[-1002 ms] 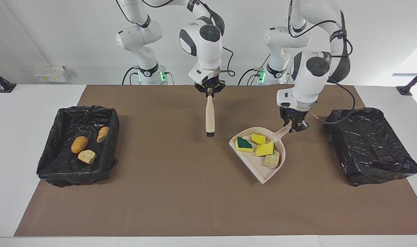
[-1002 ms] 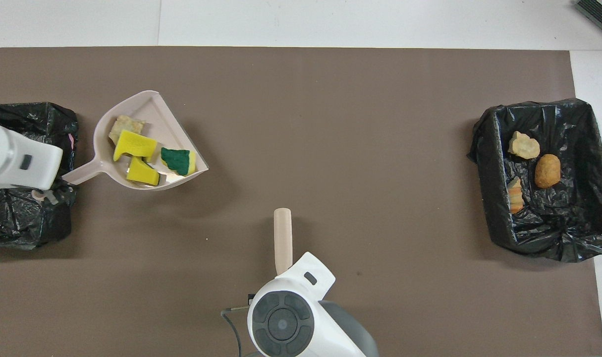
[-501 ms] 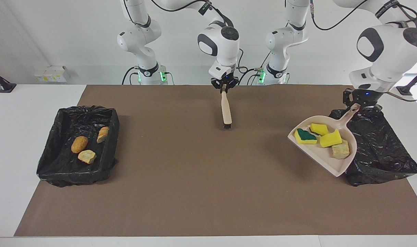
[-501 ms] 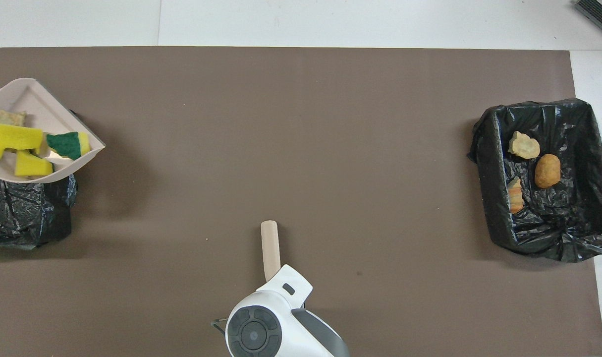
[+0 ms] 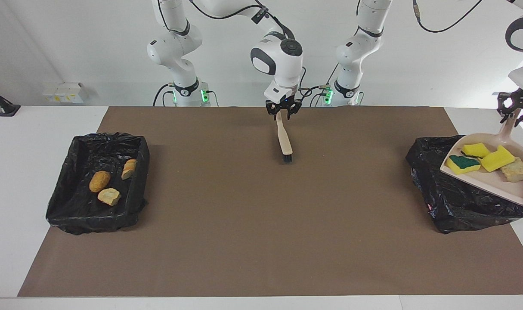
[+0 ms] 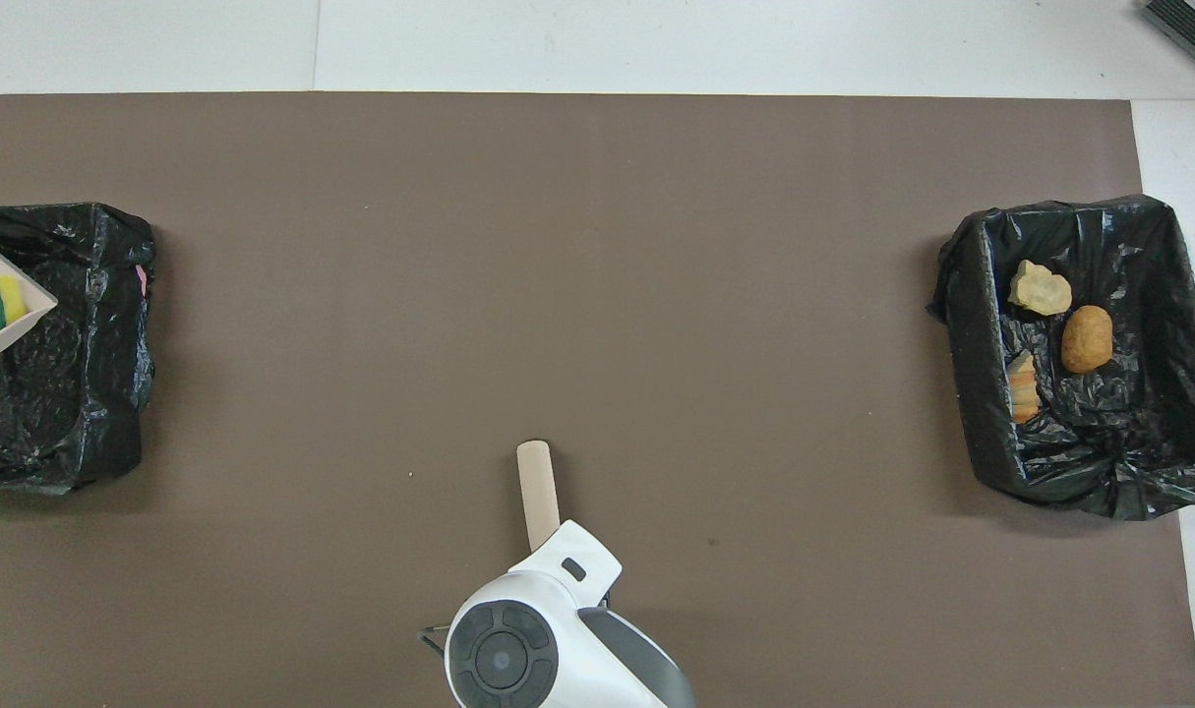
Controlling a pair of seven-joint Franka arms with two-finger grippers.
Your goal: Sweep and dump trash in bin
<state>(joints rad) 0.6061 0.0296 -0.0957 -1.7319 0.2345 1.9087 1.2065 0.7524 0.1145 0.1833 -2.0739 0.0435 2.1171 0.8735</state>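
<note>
While raised over the black-lined bin (image 5: 455, 202) at the left arm's end of the table, holds the remaining load in a beige dustpan (image 5: 491, 183): three yellow sponge scraps (image 5: 496, 158), one of them green-faced, plus one tan lump (image 5: 515, 170). Clamped at the handle tip by the left gripper (image 5: 514, 111), jaws closed on it, up above that bin's edge nearest the robots. Runs lengthwise from the jaws down and away from the robots, handle high, open lip lowest and turned toward that bin's middle. Puts all four pieces below the jaws on the lip side, so probably needs only a lip-down tilt to slide them in. Hard to judge from overhead whether lying wholly over that bin's hollow or partly past its outer edge; worth checking before tipping. Nearer arm by far: the left.

Well apart from that bin, over the middle of the brown mat (image 5: 244, 241), waits on the right gripper (image 5: 282, 113), jaws opening around the handle of a bristles-down brush. Farthest from that bin, at the right arm's end, a second lined bin (image 5: 63, 215) with three orange-tan lumps (image 5: 100, 181) already inside.
</note>
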